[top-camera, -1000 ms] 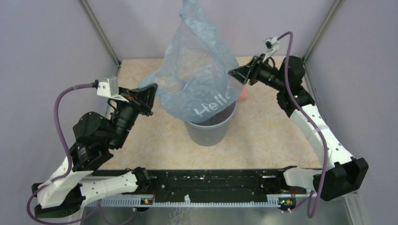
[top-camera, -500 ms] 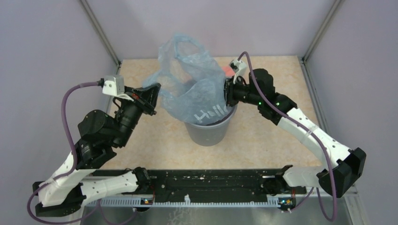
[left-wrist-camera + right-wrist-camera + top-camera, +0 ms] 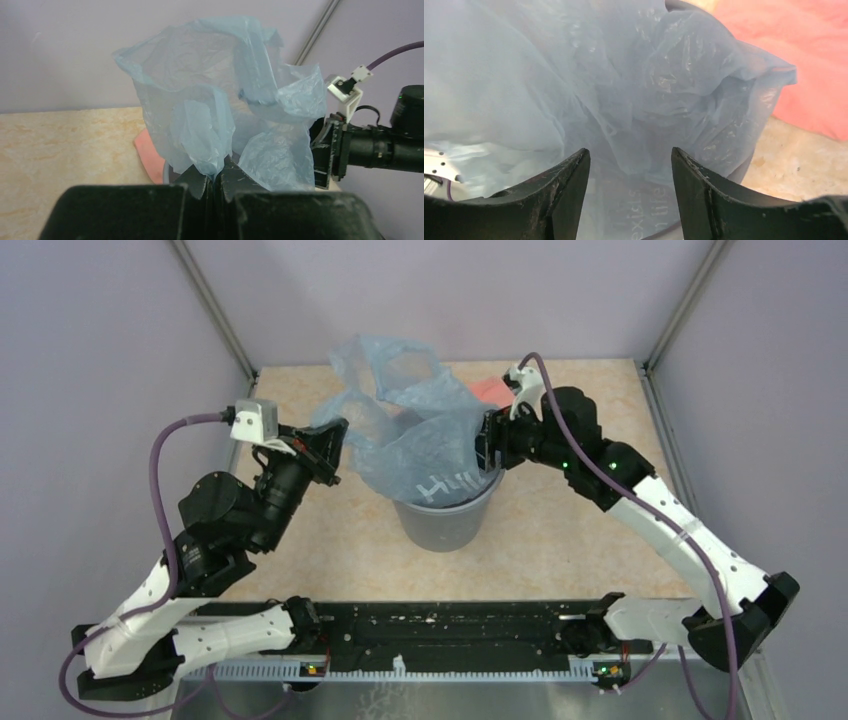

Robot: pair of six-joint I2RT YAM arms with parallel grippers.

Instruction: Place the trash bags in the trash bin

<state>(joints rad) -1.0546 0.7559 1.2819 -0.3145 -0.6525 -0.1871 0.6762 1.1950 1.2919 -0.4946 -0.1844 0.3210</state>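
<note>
Showed the pale-blue trash bag [image 3: 410,435] crumpled and puffed up, its lettered lower part tucked into the grey trash bin [image 3: 445,525] at mid-table and the rest billowing above the rim. Had a fold of the bag's left side pinched in the closed left gripper [image 3: 215,176]. Had the right gripper [image 3: 629,157] against the bag's right side, jaws apart, clamping nothing. Found a salmon-pink piece [image 3: 492,390] flat on the table [image 3: 580,530] just behind the bin.

Crumpled blue bag [image 3: 412,445] atop grey bin [image 3: 445,527]
</note>
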